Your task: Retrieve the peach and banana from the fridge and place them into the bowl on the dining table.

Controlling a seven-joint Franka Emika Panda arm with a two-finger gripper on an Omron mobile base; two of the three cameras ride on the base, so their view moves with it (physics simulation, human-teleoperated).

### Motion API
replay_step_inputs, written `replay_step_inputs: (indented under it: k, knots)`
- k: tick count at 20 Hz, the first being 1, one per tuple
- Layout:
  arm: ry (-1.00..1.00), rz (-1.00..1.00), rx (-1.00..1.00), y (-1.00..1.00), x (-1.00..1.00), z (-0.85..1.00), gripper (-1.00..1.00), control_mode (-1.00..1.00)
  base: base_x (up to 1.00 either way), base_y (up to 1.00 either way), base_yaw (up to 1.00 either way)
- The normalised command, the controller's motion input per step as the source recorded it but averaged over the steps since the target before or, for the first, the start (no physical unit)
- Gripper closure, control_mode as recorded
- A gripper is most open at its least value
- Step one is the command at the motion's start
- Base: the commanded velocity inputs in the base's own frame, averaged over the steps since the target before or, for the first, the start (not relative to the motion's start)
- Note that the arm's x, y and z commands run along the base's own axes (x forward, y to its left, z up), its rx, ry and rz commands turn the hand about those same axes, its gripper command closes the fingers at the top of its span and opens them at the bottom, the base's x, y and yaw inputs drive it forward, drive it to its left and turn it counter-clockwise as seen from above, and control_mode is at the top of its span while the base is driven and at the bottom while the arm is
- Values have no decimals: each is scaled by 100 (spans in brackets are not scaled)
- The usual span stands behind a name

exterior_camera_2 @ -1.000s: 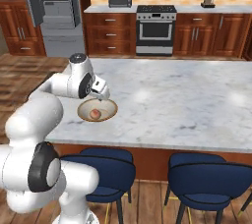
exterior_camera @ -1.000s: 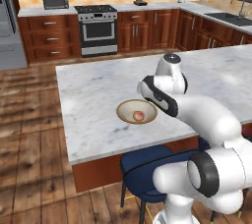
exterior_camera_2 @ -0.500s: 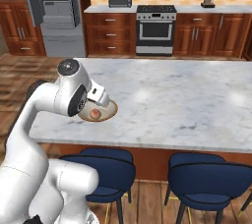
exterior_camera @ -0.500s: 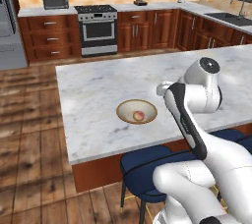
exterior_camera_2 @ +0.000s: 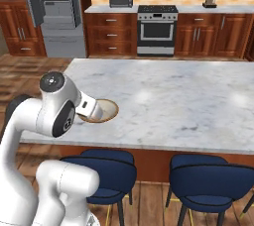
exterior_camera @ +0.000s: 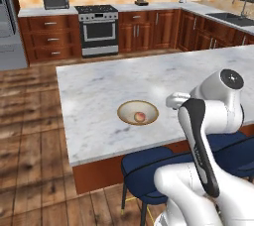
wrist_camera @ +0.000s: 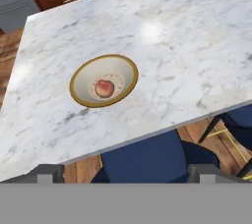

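Note:
The peach [wrist_camera: 104,88] lies inside the beige bowl [wrist_camera: 83,98] on the marbled dining table [wrist_camera: 172,46]. In the left base view the peach [exterior_camera: 140,116] rests in the bowl [exterior_camera: 127,109], near the table's [exterior_camera: 94,86] front edge. My gripper [wrist_camera: 125,173] is open and empty, pulled back above the table's near edge, with the bowl ahead of it. My arm hides part of the bowl [exterior_camera_2: 105,107] in the right base view. The grey fridge [exterior_camera_2: 57,12] stands far back left with its doors open. The banana is out of view.
Blue stools [exterior_camera_2: 208,175] [exterior_camera: 149,165] [wrist_camera: 142,161] are tucked under the table's near edge, below my hand. A stove [exterior_camera: 99,27] and wooden wall cabinets [exterior_camera: 149,29] line the back wall. Wood floor lies between the table and the fridge.
My arm has drawn back from over the bowl toward the table's near edge, so the bowl shows uncovered in the left base view. The peach stays in the bowl.

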Motion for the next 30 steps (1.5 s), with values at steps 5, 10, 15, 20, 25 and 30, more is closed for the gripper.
replay_step_inputs:
  k: [5, 10, 15, 20, 25, 30]
  knots:
    - [0, 1, 0, 0, -7, 1, -100, 100, -25, 17, 1]
    - [0, 0, 0, 0, 0, 0, -100, 100, -26, 70, 1]
    - [0, 0, 0, 0, 0, 0, -100, 100, 0, 100, 0]
    - [0, 0, 0, 0, 0, 0, -100, 100, 1, 100, 0]
    - [0, 0, 0, 0, 0, 0, -100, 100, 20, 100, 0]
    - [0, 0, 0, 0, 0, 0, -100, 100, 37, 100, 0]
